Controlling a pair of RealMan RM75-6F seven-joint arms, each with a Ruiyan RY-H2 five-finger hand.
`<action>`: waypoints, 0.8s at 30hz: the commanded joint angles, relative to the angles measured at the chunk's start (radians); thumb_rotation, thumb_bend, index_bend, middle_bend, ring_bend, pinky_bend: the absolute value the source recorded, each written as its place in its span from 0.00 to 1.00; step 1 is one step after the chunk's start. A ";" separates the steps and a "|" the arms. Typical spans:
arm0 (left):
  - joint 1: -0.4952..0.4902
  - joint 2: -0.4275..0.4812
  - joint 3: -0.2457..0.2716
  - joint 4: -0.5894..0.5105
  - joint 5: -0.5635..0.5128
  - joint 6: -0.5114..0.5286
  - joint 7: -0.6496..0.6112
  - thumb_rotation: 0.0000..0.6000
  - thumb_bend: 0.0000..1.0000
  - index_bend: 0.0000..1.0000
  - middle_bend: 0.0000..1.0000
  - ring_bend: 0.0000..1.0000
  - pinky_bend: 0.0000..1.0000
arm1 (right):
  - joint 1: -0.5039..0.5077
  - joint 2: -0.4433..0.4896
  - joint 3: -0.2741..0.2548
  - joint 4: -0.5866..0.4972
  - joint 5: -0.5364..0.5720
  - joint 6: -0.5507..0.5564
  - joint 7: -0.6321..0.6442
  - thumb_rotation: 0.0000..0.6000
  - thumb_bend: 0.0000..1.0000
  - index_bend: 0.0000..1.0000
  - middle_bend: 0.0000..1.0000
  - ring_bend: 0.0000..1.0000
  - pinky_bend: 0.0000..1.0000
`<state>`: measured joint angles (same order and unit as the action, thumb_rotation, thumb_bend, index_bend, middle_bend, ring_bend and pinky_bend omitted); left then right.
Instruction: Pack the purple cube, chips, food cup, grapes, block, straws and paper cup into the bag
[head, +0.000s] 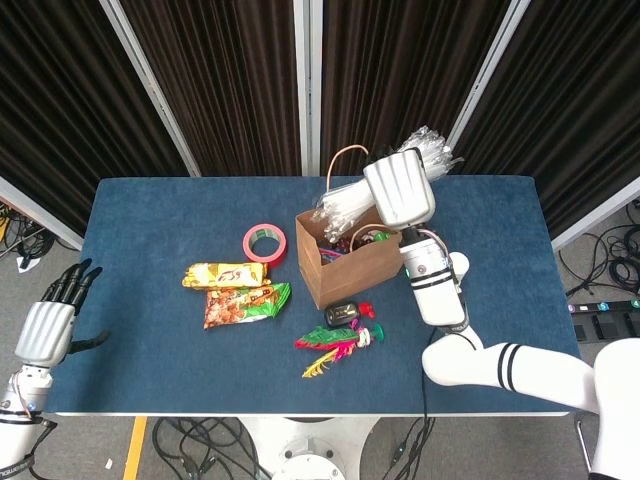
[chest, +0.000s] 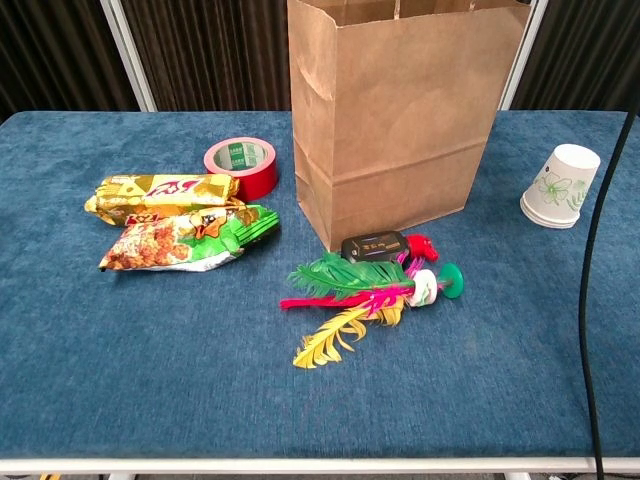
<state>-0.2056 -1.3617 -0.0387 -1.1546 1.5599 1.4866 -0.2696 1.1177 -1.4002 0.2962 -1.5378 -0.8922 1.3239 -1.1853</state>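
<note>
The brown paper bag (head: 345, 268) (chest: 395, 120) stands open near the table's middle. My right hand (head: 399, 188) hovers over its mouth and holds a clear packet of straws (head: 352, 207) that slants toward the opening, with several coloured items visible inside. Two chip packets (head: 238, 293) (chest: 180, 222) lie to the bag's left. The paper cup (head: 457, 267) (chest: 559, 187) sits upside down to the bag's right. My left hand (head: 48, 325) hangs open off the table's left edge, far from everything.
A red tape roll (head: 265, 242) (chest: 241, 166) lies left of the bag. A feathered shuttlecock toy (head: 338, 347) (chest: 362, 298) and a small black device (head: 342, 314) (chest: 374, 246) sit in front of it. A black cable (chest: 598, 280) hangs at the right of the chest view.
</note>
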 joint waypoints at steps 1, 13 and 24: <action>-0.002 0.000 -0.001 -0.002 0.000 0.000 0.000 1.00 0.08 0.11 0.09 0.04 0.20 | 0.005 0.012 -0.020 0.010 -0.025 -0.016 -0.024 1.00 0.03 0.62 0.57 0.86 0.88; 0.000 -0.001 -0.003 0.003 -0.003 0.002 -0.007 1.00 0.08 0.11 0.09 0.03 0.20 | 0.029 0.017 -0.067 0.023 -0.061 -0.068 -0.137 1.00 0.04 0.63 0.57 0.86 0.88; 0.004 -0.004 -0.002 0.014 -0.003 0.007 -0.019 1.00 0.08 0.11 0.09 0.03 0.20 | 0.036 0.013 -0.084 0.009 -0.025 -0.101 -0.205 1.00 0.04 0.63 0.57 0.86 0.88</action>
<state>-0.2016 -1.3660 -0.0407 -1.1404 1.5565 1.4936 -0.2882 1.1529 -1.3860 0.2113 -1.5246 -0.9251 1.2270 -1.3883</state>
